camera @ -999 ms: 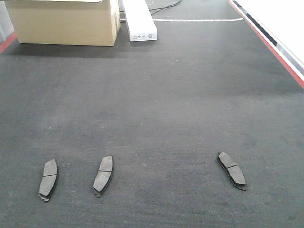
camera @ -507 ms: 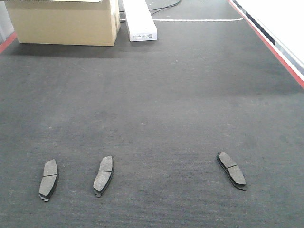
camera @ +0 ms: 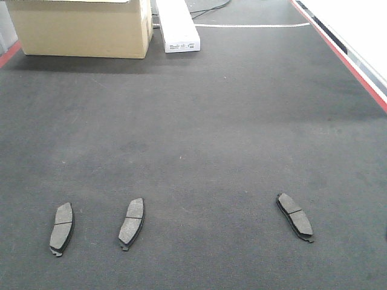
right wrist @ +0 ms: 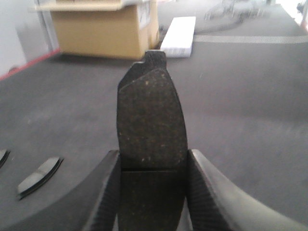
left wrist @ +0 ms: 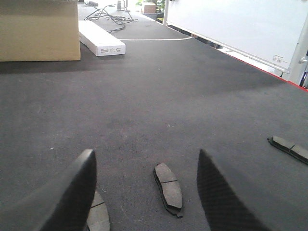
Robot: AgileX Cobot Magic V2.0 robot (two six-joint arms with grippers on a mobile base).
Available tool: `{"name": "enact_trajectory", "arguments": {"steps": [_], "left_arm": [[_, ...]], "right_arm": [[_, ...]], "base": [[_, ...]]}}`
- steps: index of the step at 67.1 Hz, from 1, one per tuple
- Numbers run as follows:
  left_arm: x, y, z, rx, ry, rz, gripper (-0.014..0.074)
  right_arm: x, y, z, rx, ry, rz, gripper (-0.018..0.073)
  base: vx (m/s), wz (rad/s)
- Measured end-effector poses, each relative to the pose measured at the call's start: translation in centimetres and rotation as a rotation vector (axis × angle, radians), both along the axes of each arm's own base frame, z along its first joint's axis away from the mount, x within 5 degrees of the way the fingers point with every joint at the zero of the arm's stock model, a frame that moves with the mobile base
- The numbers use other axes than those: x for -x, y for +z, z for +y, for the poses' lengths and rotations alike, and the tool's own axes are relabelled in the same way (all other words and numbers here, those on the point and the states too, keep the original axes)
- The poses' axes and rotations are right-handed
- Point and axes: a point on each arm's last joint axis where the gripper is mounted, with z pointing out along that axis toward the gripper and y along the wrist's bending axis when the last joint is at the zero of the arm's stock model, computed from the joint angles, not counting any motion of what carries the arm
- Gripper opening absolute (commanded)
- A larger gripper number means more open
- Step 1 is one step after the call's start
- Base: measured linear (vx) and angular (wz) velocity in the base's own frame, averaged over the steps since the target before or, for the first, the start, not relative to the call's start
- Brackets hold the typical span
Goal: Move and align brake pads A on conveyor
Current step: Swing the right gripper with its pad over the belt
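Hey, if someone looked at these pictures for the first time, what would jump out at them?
First, the brake pad filling the right wrist view, clamped upright in the right end effector. Next, three more pads lying in a loose row along the near part of the dark conveyor: two at the left, one tilted at the right. At the belt's far end sit a cardboard box and a white carton.

1 high front view over the conveyor (camera: pixel 199 121); 2 low wrist views, all facing the cardboard box (camera: pixel 81 27).

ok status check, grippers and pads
Right gripper shut on fourth brake pad. Left gripper open, empty. Three brake pads on conveyor. Nothing blocking.
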Motion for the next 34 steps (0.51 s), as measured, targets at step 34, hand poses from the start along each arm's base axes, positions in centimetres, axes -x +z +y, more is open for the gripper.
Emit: {"name": "enact_trajectory", "arguments": {"steps": [34], "left_arm": [[0.0, 0.0, 0.0, 0.0, 0.0, 0.0, 0.0428]], "right_arm": [[-13.5, -2.5, 8.8, 0.022, -0.015, 0.639, 0.0053]], "base": [[0.0, 0.0]]}}
